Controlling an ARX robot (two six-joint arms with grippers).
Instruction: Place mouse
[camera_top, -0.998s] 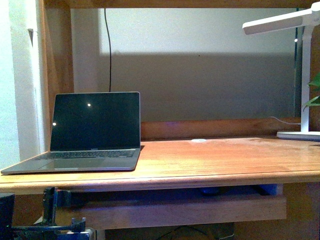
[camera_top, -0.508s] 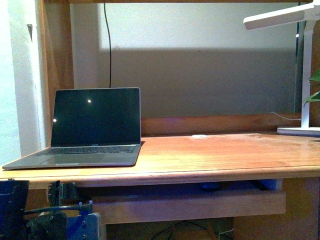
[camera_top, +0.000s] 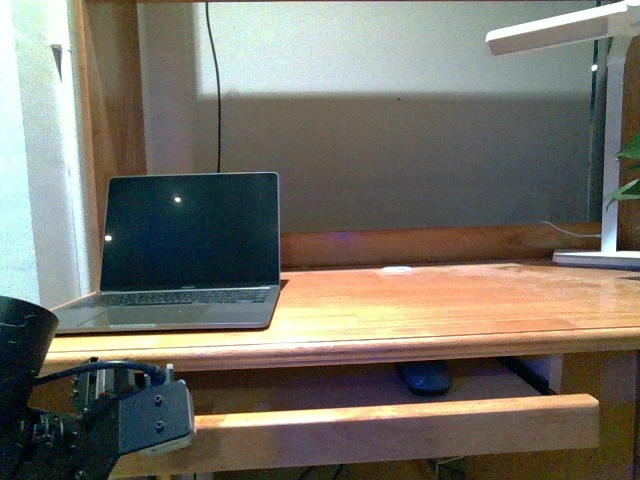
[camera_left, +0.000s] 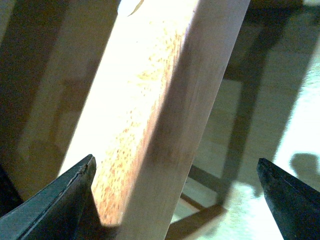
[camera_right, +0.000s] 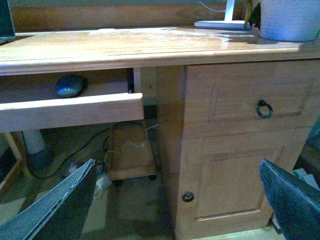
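Left claw (camera_left: 175, 160) jaws spread wide; right claw (camera_right: 177, 162) jaws spread wide too.

A pale wooden board (camera_left: 150, 115) slants through the frame, its broad speckled face brightly lit and its narrow edge in shade. The left gripper (camera_left: 182, 197) is spread wide. One dark finger (camera_left: 55, 205) is just beside the board's lit face, the other (camera_left: 292, 200) well apart beyond its shaded edge. Behind the board is a pale surface (camera_left: 280, 100) crossed by shadows.

Desktop (camera_top: 420, 300) — open between laptop (camera_top: 185, 255) and lamp base (camera_top: 600, 258).
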